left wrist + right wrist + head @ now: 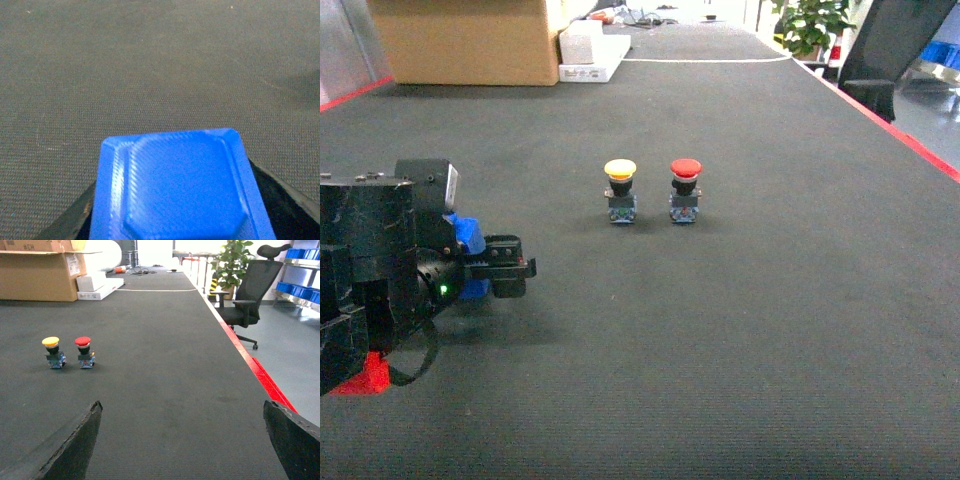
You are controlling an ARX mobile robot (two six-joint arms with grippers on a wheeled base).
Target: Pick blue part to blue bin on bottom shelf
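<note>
1. Left tool [505, 268]: closed on the blue part [177, 187]. In the left wrist view the part fills the lower frame between the dark fingers, with the grey surface [770, 300] visible beyond it. It appears lifted clear, though contact cannot be ruled out.
2. Right tool [182, 440]: spread wide, holding nothing.
3. Blue bins on a metal shelf: visible at the top right of the right wrist view.
4. Bystanders: a yellow-capped button [620, 190] and a red-capped button [685, 188] stand well apart from the left tool.
5. Judgement: the step in hand is carrying. Keep grip pressure constant, hold the part level, raise it before moving, and locate the bin before releasing.
</note>
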